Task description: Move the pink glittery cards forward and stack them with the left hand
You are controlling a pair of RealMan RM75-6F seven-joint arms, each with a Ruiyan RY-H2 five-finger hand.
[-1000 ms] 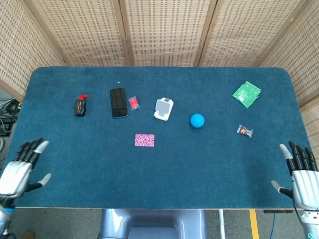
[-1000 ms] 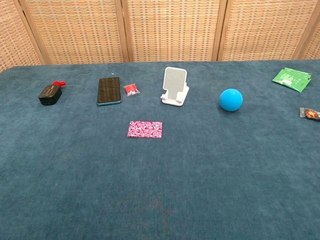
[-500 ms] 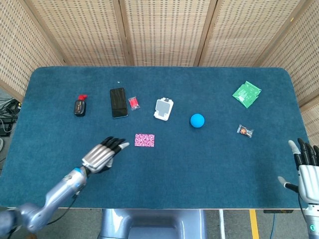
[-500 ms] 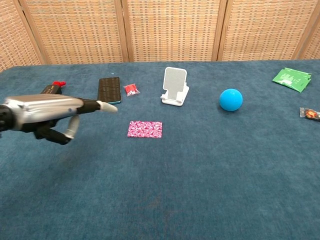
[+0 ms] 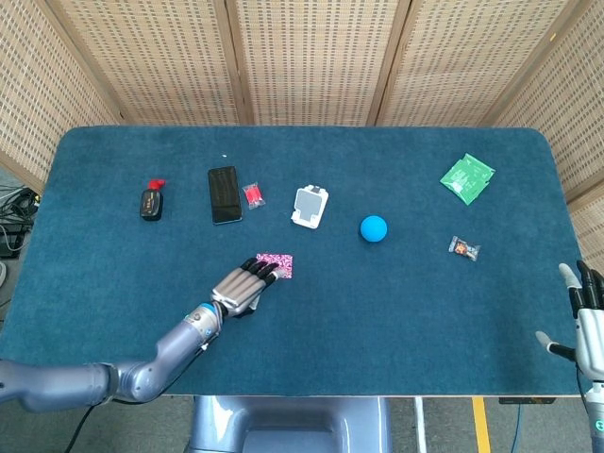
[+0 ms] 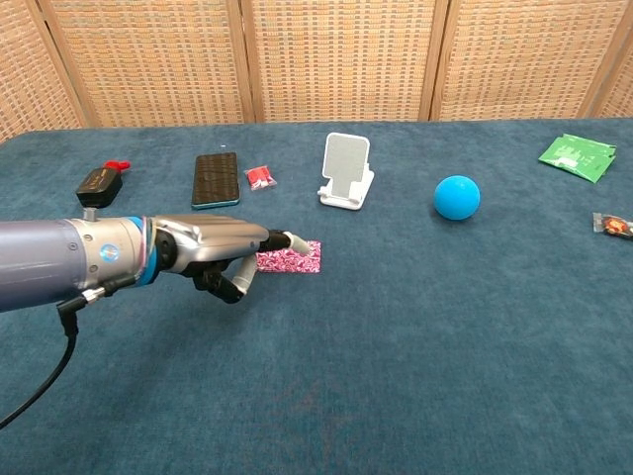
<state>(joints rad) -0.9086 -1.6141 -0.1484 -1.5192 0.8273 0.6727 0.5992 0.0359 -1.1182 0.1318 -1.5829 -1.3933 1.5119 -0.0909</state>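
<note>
Reached over the blue felt tabletop [image 5: 396, 311] at frame centre-left, left hand [image 5: 243, 287] flat, fingers together, holding nothing, fingertips [image 6: 293, 240] over the pink glittery rectangular cards [image 5: 279, 263]. Stayed at lower right edge, right hand [image 5: 588, 326] spread and empty.

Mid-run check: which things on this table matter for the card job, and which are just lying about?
In the job:
pink cards
left hand, fingertips over the cards' near edge

Lying about:
phone
red packet
black fob
white stand
blue ball
green pouch
candy
right hand, idle
</note>
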